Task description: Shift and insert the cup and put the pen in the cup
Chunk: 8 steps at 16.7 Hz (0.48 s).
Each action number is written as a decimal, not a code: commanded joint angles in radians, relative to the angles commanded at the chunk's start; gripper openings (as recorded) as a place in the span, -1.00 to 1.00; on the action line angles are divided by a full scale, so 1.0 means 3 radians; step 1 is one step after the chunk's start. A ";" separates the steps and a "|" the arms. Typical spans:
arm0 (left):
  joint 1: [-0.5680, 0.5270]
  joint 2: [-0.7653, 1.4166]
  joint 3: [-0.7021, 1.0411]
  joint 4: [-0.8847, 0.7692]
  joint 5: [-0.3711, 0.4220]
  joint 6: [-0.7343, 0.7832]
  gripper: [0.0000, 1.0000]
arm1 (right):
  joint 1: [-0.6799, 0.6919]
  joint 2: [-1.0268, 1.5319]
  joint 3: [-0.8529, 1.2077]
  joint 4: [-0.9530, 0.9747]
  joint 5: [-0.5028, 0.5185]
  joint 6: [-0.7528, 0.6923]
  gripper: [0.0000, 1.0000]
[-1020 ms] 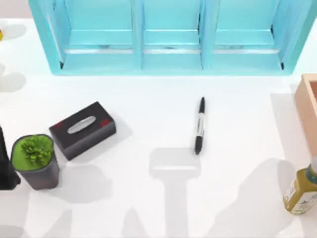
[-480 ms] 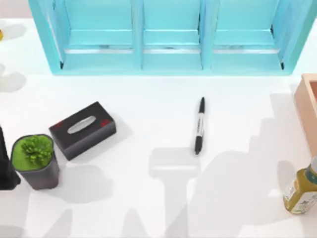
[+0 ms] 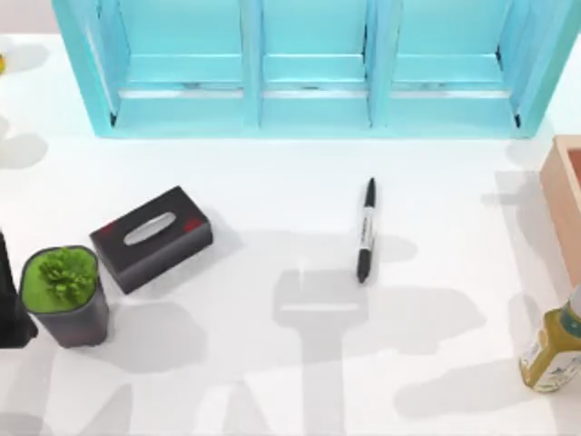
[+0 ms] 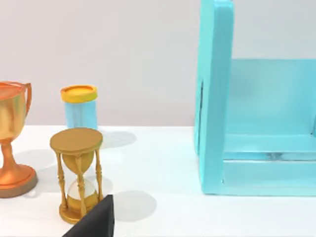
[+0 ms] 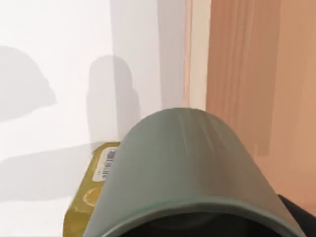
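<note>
Cup [image 5: 182, 173] sits right against the right wrist camera, above table.

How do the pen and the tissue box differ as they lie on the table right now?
The pen is slim and black with a white band at its middle; the tissue box is a blocky dark box with a pale slot on top and red marks. The pen runs nearly straight toward the blue shelf, while the tissue box sits skewed. The pen lies near the table's middle, the tissue box at the left beside the potted plant. Both rest flat, untouched.

1 pen [image 3: 365, 231], 1 cup [image 5: 185, 170]
</note>
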 joint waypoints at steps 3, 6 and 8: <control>0.0000 0.0000 0.0000 0.0000 0.0000 0.0000 1.00 | 0.0068 -0.0044 0.0063 -0.0071 0.0000 0.0069 -1.00; 0.0000 0.0000 0.0000 0.0000 0.0000 0.0000 1.00 | 0.0065 -0.0019 0.0054 -0.0053 -0.0009 0.0081 -1.00; 0.0000 0.0000 0.0000 0.0000 0.0000 0.0000 1.00 | 0.0187 0.0096 0.0082 0.0069 -0.0005 0.0197 -1.00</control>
